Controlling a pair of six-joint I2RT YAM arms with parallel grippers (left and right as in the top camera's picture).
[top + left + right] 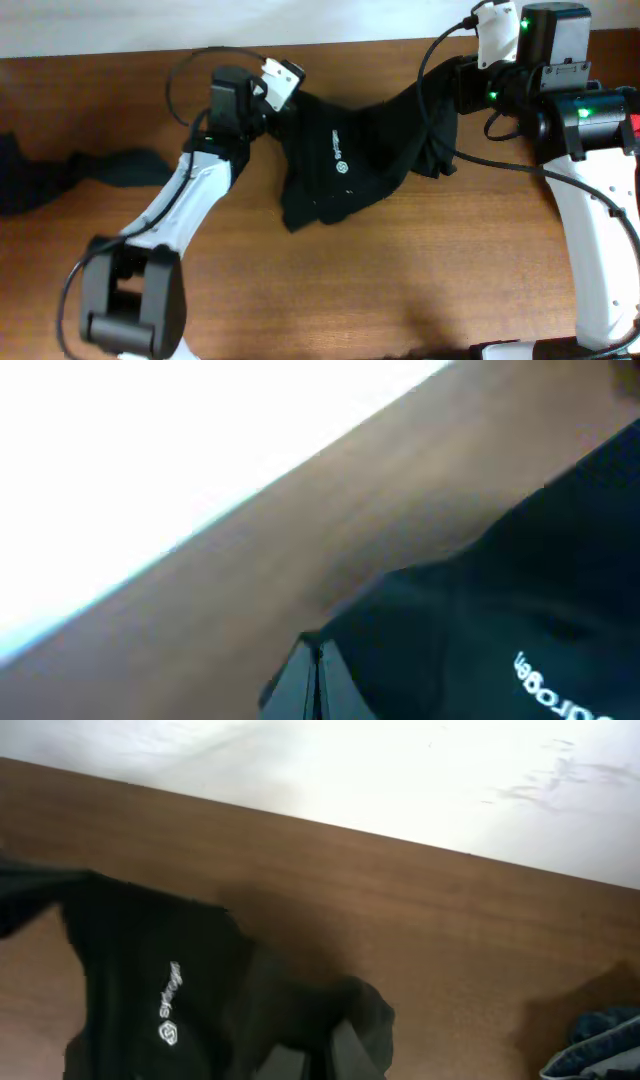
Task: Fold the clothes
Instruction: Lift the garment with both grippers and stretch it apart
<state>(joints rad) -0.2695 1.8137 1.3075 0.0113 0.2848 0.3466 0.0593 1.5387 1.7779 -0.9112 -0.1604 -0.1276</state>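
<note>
A black garment (355, 160) with a small white logo hangs stretched between my two grippers above the back of the wooden table (400, 290). Its lower edge rests bunched on the table. My left gripper (272, 112) is shut on the garment's left end; in the left wrist view the closed fingers (318, 670) pinch the black cloth (500, 600). My right gripper (450, 85) is shut on the right end; in the right wrist view its fingers (322, 1055) clamp a fold of the black cloth (150, 980).
A second dark garment (70, 170) lies crumpled at the table's far left edge. A bluish cloth (600, 1040) shows at the right wrist view's lower right corner. A white wall (250, 20) runs behind the table's back edge.
</note>
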